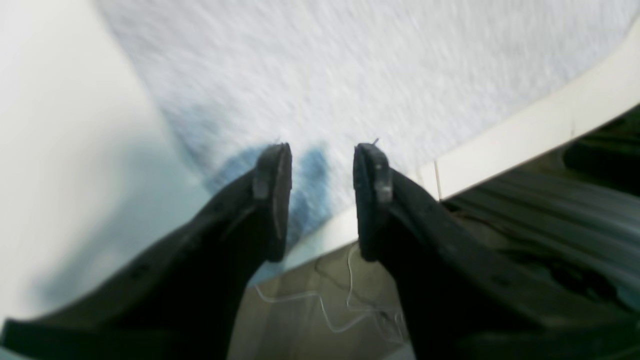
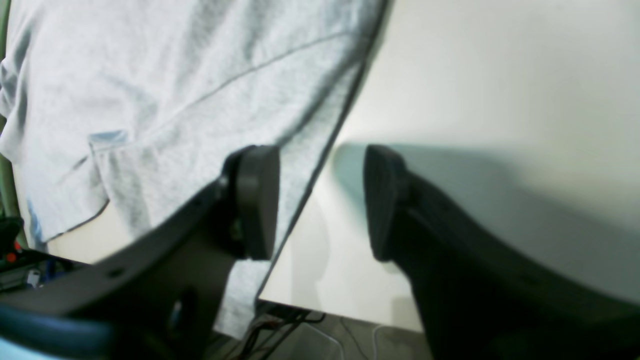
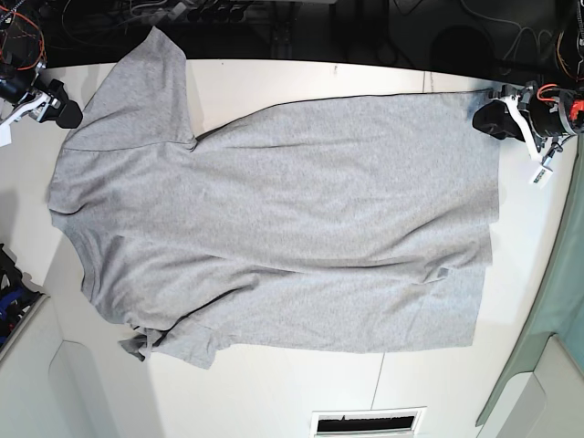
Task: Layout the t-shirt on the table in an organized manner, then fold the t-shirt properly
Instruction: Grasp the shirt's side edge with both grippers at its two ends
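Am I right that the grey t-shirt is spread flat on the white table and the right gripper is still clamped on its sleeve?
Not quite: the right gripper is open, holding nothing, as the right wrist view shows. The t-shirt does lie spread on the table.

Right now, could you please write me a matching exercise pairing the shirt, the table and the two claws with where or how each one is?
Things:
1. t-shirt
2. table
3. left claw
4. right claw

States:
A. white, lying under the fabric
B. open, above the table's edge at the shirt's hem corner
C. spread out, grey, plain side showing
D. open, straddling the edge of a sleeve

Pairs: 1-C, 2-A, 3-B, 4-D
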Available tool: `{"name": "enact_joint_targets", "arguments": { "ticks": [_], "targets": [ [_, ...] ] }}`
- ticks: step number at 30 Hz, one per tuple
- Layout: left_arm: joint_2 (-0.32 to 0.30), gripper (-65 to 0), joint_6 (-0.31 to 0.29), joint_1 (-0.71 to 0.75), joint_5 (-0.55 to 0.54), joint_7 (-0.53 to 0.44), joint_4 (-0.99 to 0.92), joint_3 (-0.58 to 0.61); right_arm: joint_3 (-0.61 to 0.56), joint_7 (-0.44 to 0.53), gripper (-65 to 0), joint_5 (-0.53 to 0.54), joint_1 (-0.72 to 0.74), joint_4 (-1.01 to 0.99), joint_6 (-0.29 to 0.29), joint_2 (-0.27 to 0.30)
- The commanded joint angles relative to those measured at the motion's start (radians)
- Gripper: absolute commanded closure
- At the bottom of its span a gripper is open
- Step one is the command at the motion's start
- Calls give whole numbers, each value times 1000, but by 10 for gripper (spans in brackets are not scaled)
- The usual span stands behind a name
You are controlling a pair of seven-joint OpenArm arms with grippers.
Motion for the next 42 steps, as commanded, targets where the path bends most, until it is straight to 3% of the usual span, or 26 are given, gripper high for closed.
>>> {"name": "enact_joint_targets", "arguments": {
  "ticks": [1,5,9,18,24,28,35,37,39,40,42],
  "targets": [
    [-22,-241,-3,-3,-22,11,14,-18,2,-26,-296,-29,-6,6,-8,5],
    [-23,-246,2,-2,-28,46,14,-25,-28,-27,-296,-16,-6,8,-8,-8],
    [-23,-307,43,-3,7,44,14,-25,-113,-29,-295,-4,-6,14,-9,-16],
    [-22,-307,129,-3,125,-8,-27,-25,-168,-29,-295,-7,-6,66,-9,-55],
    [-21,-307,84,-2,90,-8,-95,-24,-168,-29,-295,-13,-6,107,-9,-55],
    [-15,-306,18,-3,-13,21,-103,-24,-168,-29,-295,-15,-6,111,-9,-55],
    [58,-301,-16,0,32,57,-103,-23,-168,-30,-295,-14,-9,111,-9,-55],
    [78,-206,-16,0,36,60,-103,-23,-168,-30,-264,-11,-10,111,-10,-55],
    [84,-21,-20,0,35,45,-103,-23,-168,-30,-121,-11,-9,111,-24,-55],
    [83,0,-29,0,35,30,-103,-23,-168,-30,-28,-11,-9,111,-28,-55],
    [76,0,-60,0,33,0,-103,-23,-166,-30,0,-11,-9,111,-28,-51]
  ]
}}
